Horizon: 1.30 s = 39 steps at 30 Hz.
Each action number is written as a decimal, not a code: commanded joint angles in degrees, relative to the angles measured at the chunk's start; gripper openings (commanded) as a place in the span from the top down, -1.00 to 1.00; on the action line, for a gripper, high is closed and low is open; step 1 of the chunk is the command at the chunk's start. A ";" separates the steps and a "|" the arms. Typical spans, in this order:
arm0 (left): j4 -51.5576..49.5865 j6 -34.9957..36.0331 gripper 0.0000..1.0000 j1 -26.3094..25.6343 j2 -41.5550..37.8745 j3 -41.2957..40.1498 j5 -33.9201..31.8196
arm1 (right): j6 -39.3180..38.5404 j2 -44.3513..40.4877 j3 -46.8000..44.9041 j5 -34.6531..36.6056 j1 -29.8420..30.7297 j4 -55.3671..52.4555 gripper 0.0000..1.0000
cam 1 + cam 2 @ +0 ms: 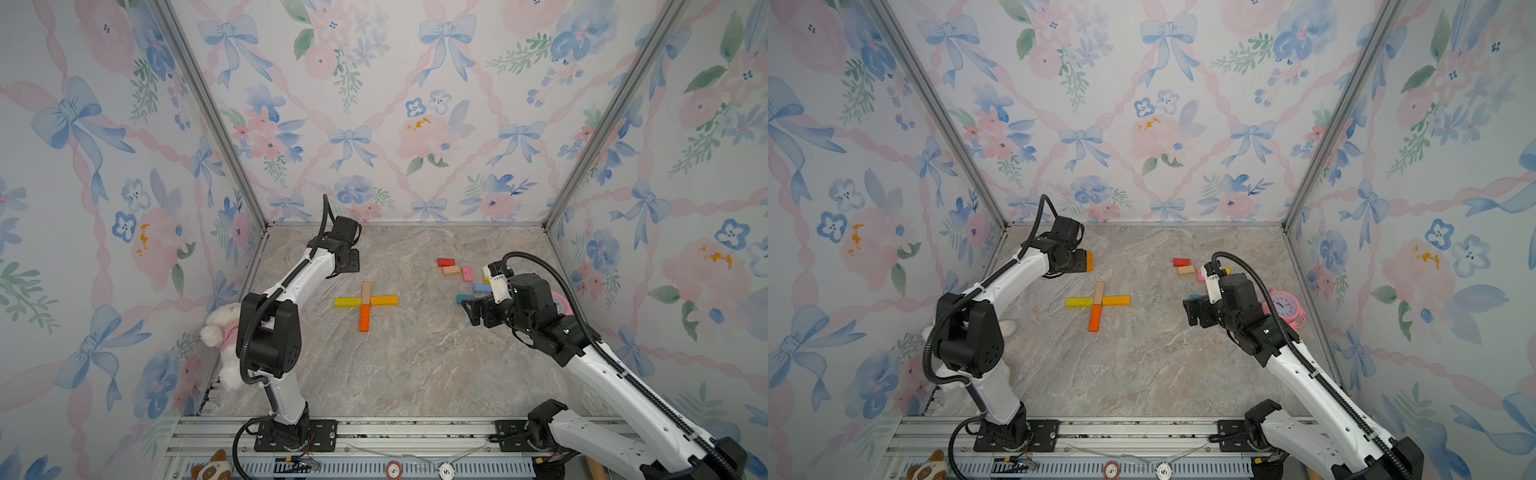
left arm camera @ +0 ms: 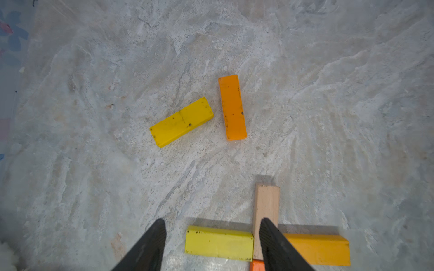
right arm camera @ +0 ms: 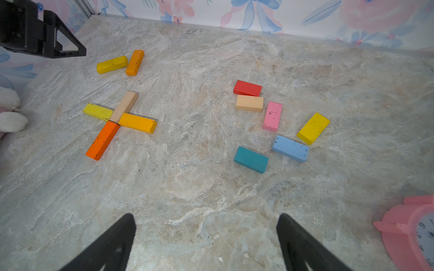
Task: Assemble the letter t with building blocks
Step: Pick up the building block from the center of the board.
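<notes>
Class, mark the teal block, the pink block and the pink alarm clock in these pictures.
teal block (image 3: 250, 159), right wrist view, middle of its top face.
pink block (image 3: 272, 116), right wrist view, middle of its top face.
pink alarm clock (image 3: 399, 234), right wrist view, on its pink casing.

Twelve building blocks (image 3: 250, 159) in all: six long ones (image 3: 102, 140), six short ones (image 3: 272, 116); one pink clock (image 3: 413, 232).

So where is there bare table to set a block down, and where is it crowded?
Free: the wide front stretch between the cross and the rail; the gap between cross and short blocks. Crowded: short blocks beside right gripper and clock; loose yellow-orange pair near left gripper.
</notes>
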 commanded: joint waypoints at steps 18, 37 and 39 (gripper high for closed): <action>-1.51 -0.20 -0.19 1.92 24.72 23.28 0.34 | -0.56 1.97 1.04 0.46 0.02 -1.10 -0.93; -1.42 -1.81 -0.07 2.47 31.57 26.84 0.21 | -0.46 1.98 0.93 0.39 0.03 -1.35 -0.93; -1.42 -1.87 -0.04 2.67 31.90 27.06 0.49 | -0.43 1.86 0.98 0.39 -0.02 -1.31 -0.92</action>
